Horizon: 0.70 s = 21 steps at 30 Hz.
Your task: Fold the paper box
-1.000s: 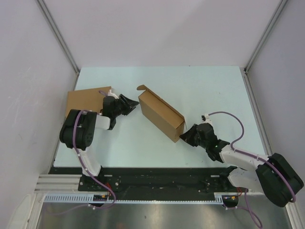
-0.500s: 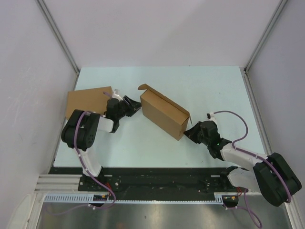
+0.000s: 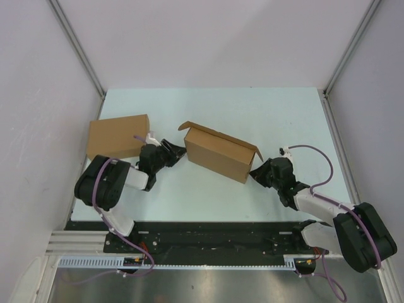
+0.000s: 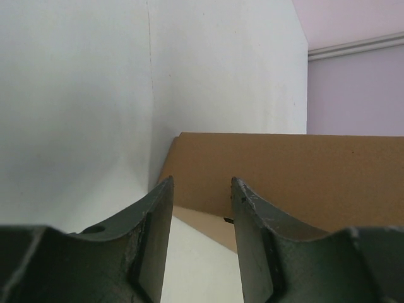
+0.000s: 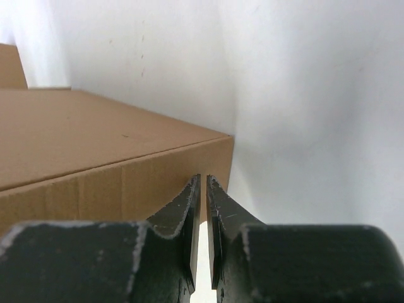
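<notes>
The paper box (image 3: 218, 154) lies mid-table, a brown cardboard box with a raised flap at its left end (image 3: 189, 126) and another at its right end. My left gripper (image 3: 179, 151) is open just left of the box's left end, with nothing between its fingers. In the left wrist view the box (image 4: 284, 170) fills the space ahead of the open gripper (image 4: 201, 189). My right gripper (image 3: 255, 172) is shut at the box's near right corner. In the right wrist view its tips (image 5: 203, 180) sit against the box's side wall (image 5: 95, 139), holding nothing.
A second plain brown cardboard box (image 3: 117, 137) stands at the left edge of the pale table (image 3: 284, 120), behind my left arm. White walls close in the back and both sides. The arms' base rail (image 3: 208, 233) runs along the near edge.
The paper box has swung round so its long side lies closer to level, its right end shifting right and back. My right gripper followed that end; the left gripper dropped slightly toward the near side.
</notes>
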{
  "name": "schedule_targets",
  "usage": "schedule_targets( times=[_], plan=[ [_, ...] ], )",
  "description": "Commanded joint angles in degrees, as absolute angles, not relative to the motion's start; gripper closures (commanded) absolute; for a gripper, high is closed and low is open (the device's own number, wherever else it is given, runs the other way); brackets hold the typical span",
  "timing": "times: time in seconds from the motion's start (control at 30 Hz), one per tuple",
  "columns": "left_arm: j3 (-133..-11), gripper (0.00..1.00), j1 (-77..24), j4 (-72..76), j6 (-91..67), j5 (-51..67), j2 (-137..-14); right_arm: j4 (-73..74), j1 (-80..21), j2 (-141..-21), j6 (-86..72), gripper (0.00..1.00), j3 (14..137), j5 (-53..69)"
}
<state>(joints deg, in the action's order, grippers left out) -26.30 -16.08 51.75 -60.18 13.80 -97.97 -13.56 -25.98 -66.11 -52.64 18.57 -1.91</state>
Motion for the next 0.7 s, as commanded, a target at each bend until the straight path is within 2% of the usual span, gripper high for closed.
schedule_targets(
  times=[0.0,0.5,0.67],
  plan=[
    [-23.8,0.53,-18.8,51.8,-60.6,12.4,-92.4,-14.9,-24.2,-67.0,-50.3,0.87,19.4,-0.7],
    [-10.8,0.53,-22.6,42.9,-61.7,0.5,-77.3,-14.8,-19.4,-67.9,-46.7,0.86,20.5,0.9],
    [-10.7,0.53,-22.6,40.5,-61.6,-1.4,-75.2,-12.2,-18.9,-67.0,-44.5,0.85,21.8,0.0]
  ],
)
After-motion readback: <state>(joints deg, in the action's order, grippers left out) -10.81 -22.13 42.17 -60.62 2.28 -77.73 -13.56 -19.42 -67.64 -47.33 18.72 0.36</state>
